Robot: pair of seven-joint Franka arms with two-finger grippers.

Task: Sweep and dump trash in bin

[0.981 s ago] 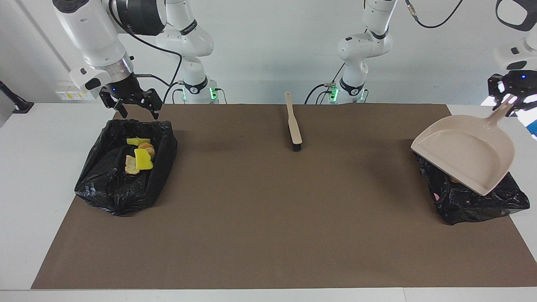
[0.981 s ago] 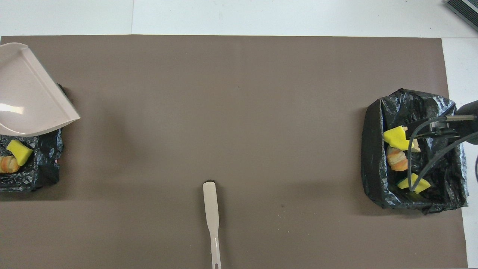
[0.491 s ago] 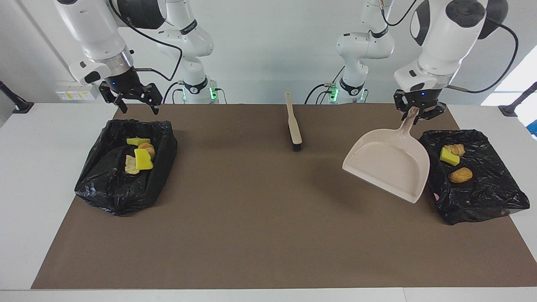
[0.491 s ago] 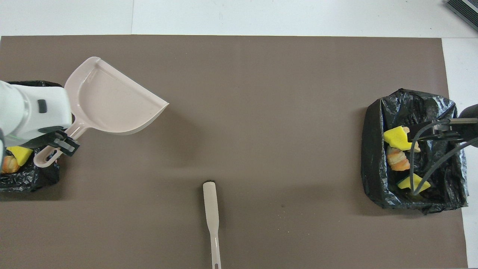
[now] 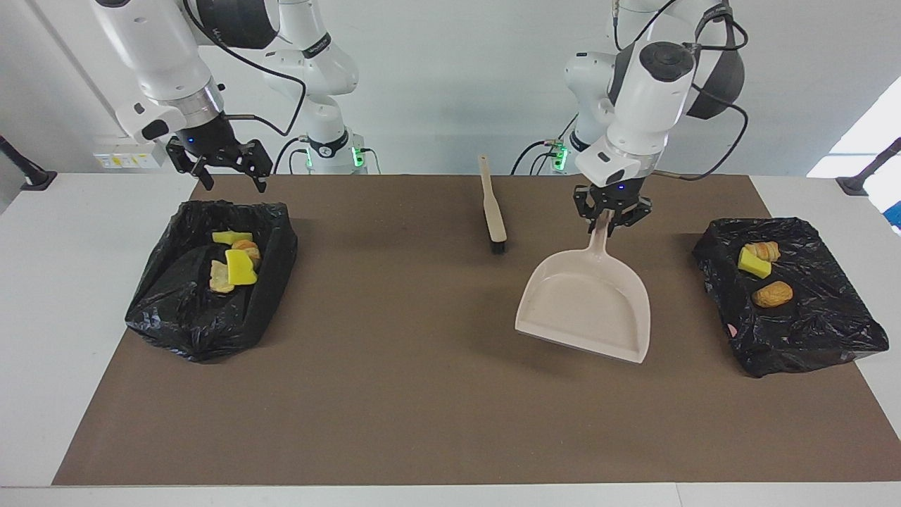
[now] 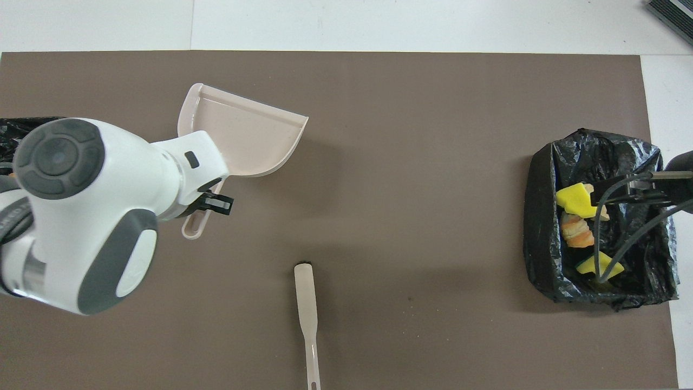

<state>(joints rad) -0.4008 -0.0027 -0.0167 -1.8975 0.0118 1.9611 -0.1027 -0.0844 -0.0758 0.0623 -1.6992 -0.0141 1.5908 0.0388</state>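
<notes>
My left gripper (image 5: 610,224) is shut on the handle of the empty beige dustpan (image 5: 588,310), which hangs tilted over the mat, mouth pointing away from the robots. In the overhead view the left gripper covers only the middle of the dustpan (image 6: 246,135) handle. A black bin bag (image 5: 809,338) at the left arm's end holds a yellow sponge piece (image 5: 753,265) and bread lumps (image 5: 771,293). Another bin bag (image 5: 183,317) at the right arm's end holds more trash (image 5: 240,267), also seen from overhead as trash (image 6: 575,199). My right gripper (image 5: 234,179) hangs open and empty over that bag.
A beige brush (image 5: 493,211) lies on the brown mat (image 5: 394,394) near the robots, between the two arm bases, bristles pointing away from them; from overhead the brush (image 6: 307,319) sits near the bottom edge. White table (image 5: 42,296) borders the mat.
The left arm has swung the dustpan from above the bin bag at its own end toward the middle of the mat. The right gripper rose slightly, then held still.
</notes>
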